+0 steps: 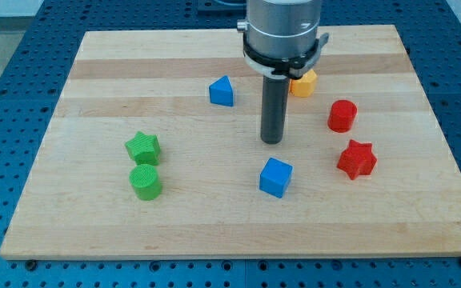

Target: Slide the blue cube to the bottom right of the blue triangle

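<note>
Just below end effector tip [272, 141], blue cube [276, 177]

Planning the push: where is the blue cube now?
The blue cube sits lower centre, just below my tip, left of the red star.

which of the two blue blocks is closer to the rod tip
The blue cube, just below my tip toward the view's bottom. The blue triangle sits farther off, up toward the view's top left of the tip.

Blue cube [275, 177] lies well below-right of blue triangle [222, 91].
</note>
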You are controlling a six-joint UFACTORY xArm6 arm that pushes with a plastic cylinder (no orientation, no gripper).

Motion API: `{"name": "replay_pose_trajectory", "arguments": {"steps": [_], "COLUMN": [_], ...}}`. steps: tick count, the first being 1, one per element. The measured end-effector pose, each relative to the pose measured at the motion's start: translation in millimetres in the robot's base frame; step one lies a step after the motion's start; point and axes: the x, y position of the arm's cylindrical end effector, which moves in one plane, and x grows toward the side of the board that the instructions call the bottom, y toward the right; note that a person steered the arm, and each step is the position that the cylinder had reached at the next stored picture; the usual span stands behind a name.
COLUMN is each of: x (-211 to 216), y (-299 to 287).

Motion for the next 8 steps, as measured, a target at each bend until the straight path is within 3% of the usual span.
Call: {"name": "replay_pose_trajectory", "arguments": {"steps": [1, 2, 6, 7, 8], "x": [16.8, 19.6, 104.7, 104.3, 86.0], "y": [34.0, 37.4, 30.3, 29.7, -11.7]}}
